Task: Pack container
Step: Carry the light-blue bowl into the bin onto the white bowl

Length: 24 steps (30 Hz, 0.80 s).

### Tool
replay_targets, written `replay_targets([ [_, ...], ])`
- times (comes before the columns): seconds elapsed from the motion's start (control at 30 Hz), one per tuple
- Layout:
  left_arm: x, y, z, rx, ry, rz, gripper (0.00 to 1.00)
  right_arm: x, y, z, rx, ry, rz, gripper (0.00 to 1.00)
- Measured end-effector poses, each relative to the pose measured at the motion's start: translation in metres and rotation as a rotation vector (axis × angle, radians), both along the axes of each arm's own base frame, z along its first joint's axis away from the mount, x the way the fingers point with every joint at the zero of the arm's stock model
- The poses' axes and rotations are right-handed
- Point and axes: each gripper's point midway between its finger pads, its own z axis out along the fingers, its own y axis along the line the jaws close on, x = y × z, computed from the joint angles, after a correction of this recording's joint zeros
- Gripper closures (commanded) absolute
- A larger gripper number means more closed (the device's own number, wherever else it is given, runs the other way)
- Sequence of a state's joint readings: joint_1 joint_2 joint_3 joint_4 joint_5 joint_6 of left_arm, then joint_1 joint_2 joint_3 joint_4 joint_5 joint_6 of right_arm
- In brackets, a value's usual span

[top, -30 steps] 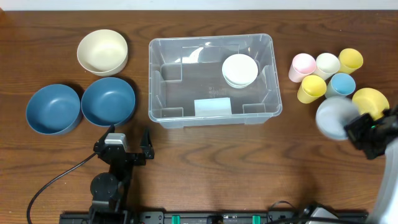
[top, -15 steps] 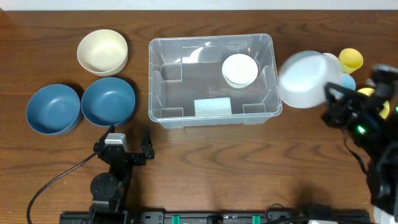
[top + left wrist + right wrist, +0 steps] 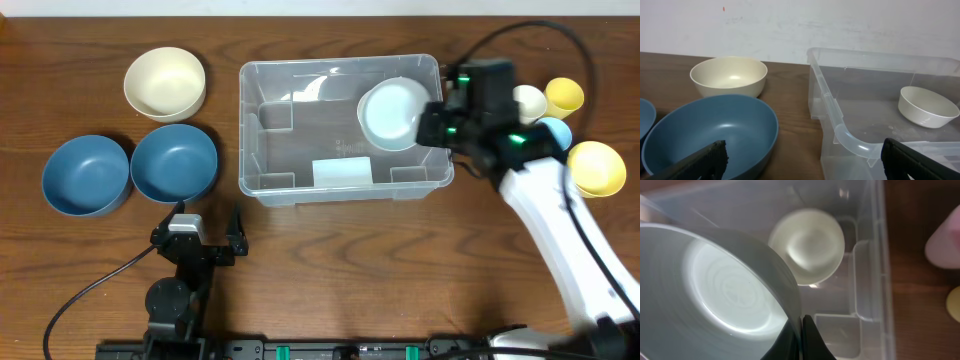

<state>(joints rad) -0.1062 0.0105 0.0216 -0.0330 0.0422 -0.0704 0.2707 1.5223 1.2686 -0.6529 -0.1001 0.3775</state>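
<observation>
Rim-pinched in R gripper (image 3: pixel 801 326): grey bowl (image 3: pixel 725 290), over container (image 3: pixel 340 68) for nesting in white bowl (image 3: pixel 807 245). L gripper (image 3: pixel 802 157): jaws wide, idle.

- The dark brown wooden desk (image 3: pixel 330 260) carries everything.
- The clear container (image 3: pixel 246 130) stands on it at the middle.
- A cream bowl (image 3: pixel 165 84) sits left of the container, towards the far edge.
- A blue bowl (image 3: pixel 174 162) sits just left of the container, and a second blue bowl (image 3: pixel 86 175) is further left, beside the first.
- Right of the container stand a white cup (image 3: pixel 530 100), a yellow cup (image 3: pixel 564 96), a pale blue cup (image 3: pixel 555 130) and a larger yellow cup (image 3: pixel 596 167).
</observation>
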Motion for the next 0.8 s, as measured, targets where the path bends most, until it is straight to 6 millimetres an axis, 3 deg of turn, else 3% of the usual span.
replay_targets([
  [0.17,0.0,0.0,0.0,0.0,0.0,0.0,0.02,0.014,0.005,-0.043,-0.089,0.055,-0.006,0.99],
  [0.33,0.0,0.0,0.0,0.0,0.0,0.0,0.02,0.029,0.001,-0.061,-0.137,0.046,-0.031,0.99],
  [0.6,0.0,0.0,0.0,0.0,0.0,0.0,0.02,0.048,-0.004,-0.058,-0.168,-0.028,-0.071,0.98],
  [0.8,0.0,0.0,0.0,0.0,0.0,0.0,0.02,0.057,-0.004,-0.069,-0.178,-0.033,-0.079,0.97],
])
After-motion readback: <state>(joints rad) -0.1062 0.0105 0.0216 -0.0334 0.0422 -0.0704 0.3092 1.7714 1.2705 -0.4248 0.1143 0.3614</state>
